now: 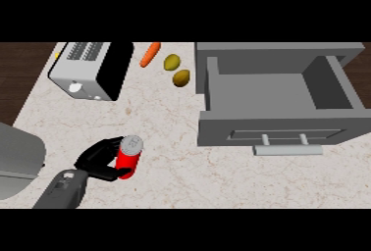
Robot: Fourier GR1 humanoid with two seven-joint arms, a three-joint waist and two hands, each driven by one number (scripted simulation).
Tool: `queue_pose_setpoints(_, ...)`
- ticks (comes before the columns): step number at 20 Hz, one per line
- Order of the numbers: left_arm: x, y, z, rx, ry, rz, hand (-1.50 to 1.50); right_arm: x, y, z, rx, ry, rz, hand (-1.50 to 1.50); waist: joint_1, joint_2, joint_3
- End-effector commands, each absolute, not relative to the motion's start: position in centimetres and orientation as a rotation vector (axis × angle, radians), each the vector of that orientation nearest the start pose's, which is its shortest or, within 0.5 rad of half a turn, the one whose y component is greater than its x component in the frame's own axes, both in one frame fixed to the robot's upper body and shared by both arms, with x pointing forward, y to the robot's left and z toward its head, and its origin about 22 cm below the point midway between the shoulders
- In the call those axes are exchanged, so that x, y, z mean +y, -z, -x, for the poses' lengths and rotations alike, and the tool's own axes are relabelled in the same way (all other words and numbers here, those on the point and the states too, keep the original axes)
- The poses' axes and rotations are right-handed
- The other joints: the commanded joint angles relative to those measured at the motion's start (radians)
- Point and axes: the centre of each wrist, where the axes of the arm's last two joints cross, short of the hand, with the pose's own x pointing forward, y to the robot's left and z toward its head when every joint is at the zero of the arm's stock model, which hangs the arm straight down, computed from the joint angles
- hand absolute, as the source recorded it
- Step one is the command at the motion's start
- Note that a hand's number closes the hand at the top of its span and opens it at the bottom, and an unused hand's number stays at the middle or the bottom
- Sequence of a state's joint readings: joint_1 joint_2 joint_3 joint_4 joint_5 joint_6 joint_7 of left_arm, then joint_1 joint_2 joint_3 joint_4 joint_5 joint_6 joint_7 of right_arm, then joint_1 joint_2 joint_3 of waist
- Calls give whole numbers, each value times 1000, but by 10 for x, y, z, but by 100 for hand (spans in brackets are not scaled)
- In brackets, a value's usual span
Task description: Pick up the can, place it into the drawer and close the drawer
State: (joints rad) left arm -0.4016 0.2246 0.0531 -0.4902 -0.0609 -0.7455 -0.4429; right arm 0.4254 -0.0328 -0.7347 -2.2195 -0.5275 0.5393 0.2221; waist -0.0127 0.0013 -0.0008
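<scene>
A red can with a silver top stands on the speckled counter at the lower left. My left hand comes in from the bottom edge and curls round the can, fingers on its left side and thumb at its lower end. The grey drawer stands pulled open at the right, its inside bare, with a silver handle on its front panel. My right hand does not show.
A silver and black toaster sits at the back left. A carrot and two brownish potatoes lie between the toaster and the drawer. A grey rounded object is at the left edge.
</scene>
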Motion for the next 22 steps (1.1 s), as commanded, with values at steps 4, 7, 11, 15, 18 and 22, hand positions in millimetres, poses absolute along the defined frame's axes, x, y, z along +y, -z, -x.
queue_pose_setpoints(4, 275, 119, -283, -1201, 423, 840, 150, -369, -105, -78, -1773, 99, 173, -150, 17, -3, 1)
queue_pose_setpoints(7, 259, 106, -297, -1234, 442, 917, 150, -371, -117, -73, -1770, 104, 179, -150, 18, -5, 1)
queue_pose_setpoints(11, 248, 95, -299, -1273, 451, 964, 150, -373, -109, -58, -1765, 140, 161, -150, 13, -7, 2)
queue_pose_setpoints(15, 272, 87, -303, -1446, 88, 660, 150, -372, -114, -50, -1767, 133, 188, -150, 21, -9, 2)
queue_pose_setpoints(18, 266, 91, -302, -1527, -240, 391, 150, -374, -117, -48, -1753, 125, 209, -150, 37, -11, 2)
queue_pose_setpoints(22, 243, 53, -323, -1581, -273, 306, 150, -367, -122, -47, -1776, 133, 204, -150, 21, -12, 3)
